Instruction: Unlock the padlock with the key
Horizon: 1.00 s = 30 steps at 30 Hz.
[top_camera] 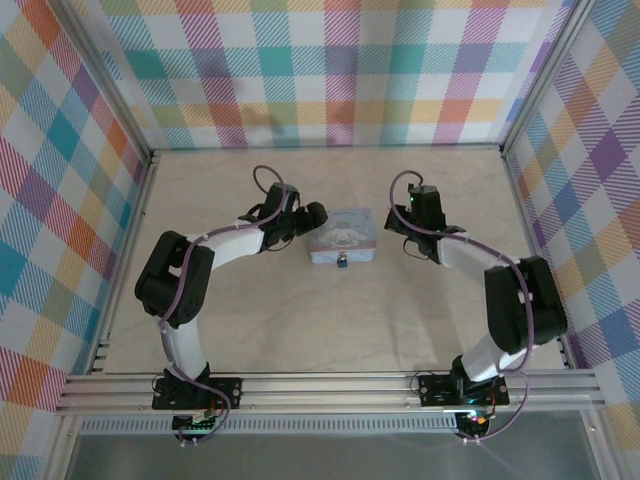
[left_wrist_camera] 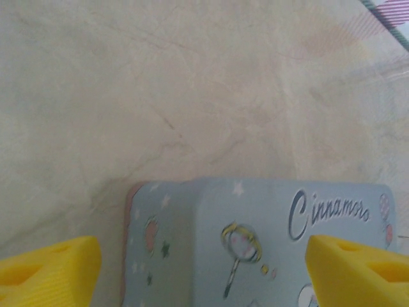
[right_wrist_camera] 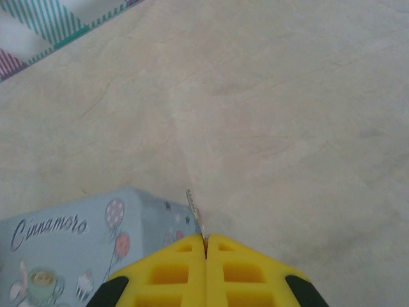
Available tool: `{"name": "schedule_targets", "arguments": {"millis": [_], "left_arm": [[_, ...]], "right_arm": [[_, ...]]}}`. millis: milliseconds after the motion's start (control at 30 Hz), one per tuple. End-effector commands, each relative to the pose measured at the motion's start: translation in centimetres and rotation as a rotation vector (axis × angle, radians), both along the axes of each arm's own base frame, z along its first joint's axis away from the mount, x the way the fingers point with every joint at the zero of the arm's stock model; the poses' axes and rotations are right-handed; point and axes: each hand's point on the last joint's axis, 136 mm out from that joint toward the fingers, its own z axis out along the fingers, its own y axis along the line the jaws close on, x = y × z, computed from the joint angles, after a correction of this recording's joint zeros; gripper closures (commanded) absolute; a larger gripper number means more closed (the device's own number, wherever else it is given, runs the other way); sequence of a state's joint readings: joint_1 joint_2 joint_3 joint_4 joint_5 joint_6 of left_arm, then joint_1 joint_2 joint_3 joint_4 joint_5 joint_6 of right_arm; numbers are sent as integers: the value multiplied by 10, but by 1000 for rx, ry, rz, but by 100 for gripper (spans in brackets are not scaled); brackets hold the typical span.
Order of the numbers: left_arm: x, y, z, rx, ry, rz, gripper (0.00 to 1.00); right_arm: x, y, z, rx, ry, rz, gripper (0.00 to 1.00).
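Right gripper [right_wrist_camera: 206, 242] is pinched all the way closed, yellow fingers pressed together, with a thin silvery metal key [right_wrist_camera: 195, 214] poking out from between the tips. In that wrist cam the key tip sits just beside a corner of the pale-blue rectangular cartoon tin [right_wrist_camera: 77, 249].

Left gripper [left_wrist_camera: 201, 249] is spread wide and holding nothing. Its yellow fingers [left_wrist_camera: 51, 268] frame one end of the tin.

The wrist cams give you the tin's lettering and little drawings. The top cam is the one that gives you the tiny dark bluish padlock [top_camera: 342, 262], right at the middle of the tin's near edge, between the two arms. Can't tell from up there if it's latched.

Everything sits on a pale beige marbled tabletop [top_camera: 300, 320], boxed in by an aluminium frame [top_camera: 330, 385] and pastel plaid walls [top_camera: 330, 70].
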<state>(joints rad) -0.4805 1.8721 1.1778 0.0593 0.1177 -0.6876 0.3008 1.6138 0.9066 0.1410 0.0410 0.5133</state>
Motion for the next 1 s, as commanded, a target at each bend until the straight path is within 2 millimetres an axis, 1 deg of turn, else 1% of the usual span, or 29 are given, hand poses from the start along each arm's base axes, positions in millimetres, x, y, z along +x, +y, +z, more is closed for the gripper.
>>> {"name": "schedule_targets", "arguments": {"millis": [0, 67, 200, 467, 600, 767, 833, 967], "left_arm": [[18, -9, 15, -41, -41, -10, 17], [21, -12, 16, -45, -41, -18, 17], [23, -17, 15, -58, -32, -33, 18], [18, -22, 15, -92, -23, -52, 19], [16, -21, 15, -92, -22, -54, 19], [15, -20, 18, -85, -25, -55, 19], [13, -18, 19, -77, -26, -53, 19], [8, -5, 19, -62, -30, -28, 18]], "right_arm": [[18, 9, 4, 20, -26, 30, 100], [19, 14, -1, 39, -15, 41, 100], [15, 23, -12, 81, 14, 67, 100], [-11, 44, -21, 86, 42, 140, 100], [-25, 49, -22, 91, 50, 161, 100], [-43, 53, -13, 102, 35, 184, 100], [-49, 52, -12, 101, 37, 186, 100], [-57, 47, -13, 84, 46, 185, 100]]}}
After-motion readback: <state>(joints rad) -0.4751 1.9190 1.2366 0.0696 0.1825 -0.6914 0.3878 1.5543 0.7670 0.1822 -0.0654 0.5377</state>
